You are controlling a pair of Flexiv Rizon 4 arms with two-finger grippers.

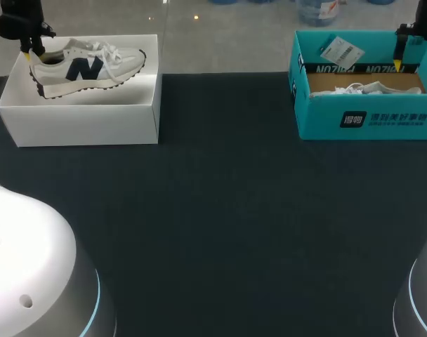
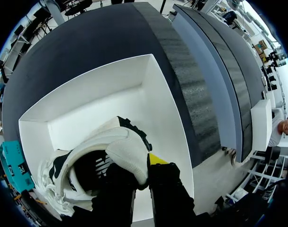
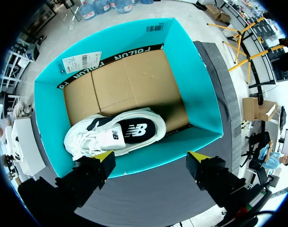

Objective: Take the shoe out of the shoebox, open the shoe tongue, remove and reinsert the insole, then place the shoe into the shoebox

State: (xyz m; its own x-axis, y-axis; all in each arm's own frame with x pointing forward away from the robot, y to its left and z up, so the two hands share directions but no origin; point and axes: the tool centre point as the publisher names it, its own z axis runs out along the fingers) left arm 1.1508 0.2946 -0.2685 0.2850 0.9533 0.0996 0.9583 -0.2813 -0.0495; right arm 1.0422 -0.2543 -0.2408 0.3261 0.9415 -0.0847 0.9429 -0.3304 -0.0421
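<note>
A white shoe (image 1: 87, 67) with a dark side mark hangs toe-right just over the open white shoebox (image 1: 80, 116) at the table's far left. My left gripper (image 1: 31, 56) is shut on its heel collar. In the left wrist view one finger sits inside the shoe (image 2: 115, 146) and the yellow-tipped one outside, with the box floor (image 2: 101, 94) below. My right gripper (image 1: 398, 60) hovers open above the teal shoebox (image 1: 368, 119) at the far right. A second white shoe (image 3: 115, 135) lies inside that box (image 3: 201, 94), below and ahead of the right gripper (image 3: 151, 161).
A paper tag (image 1: 338, 49) rests on the teal box's back flap. Dark cloth covers the table (image 1: 220, 210) between and in front of the two boxes. Both boxes stand near the far edge.
</note>
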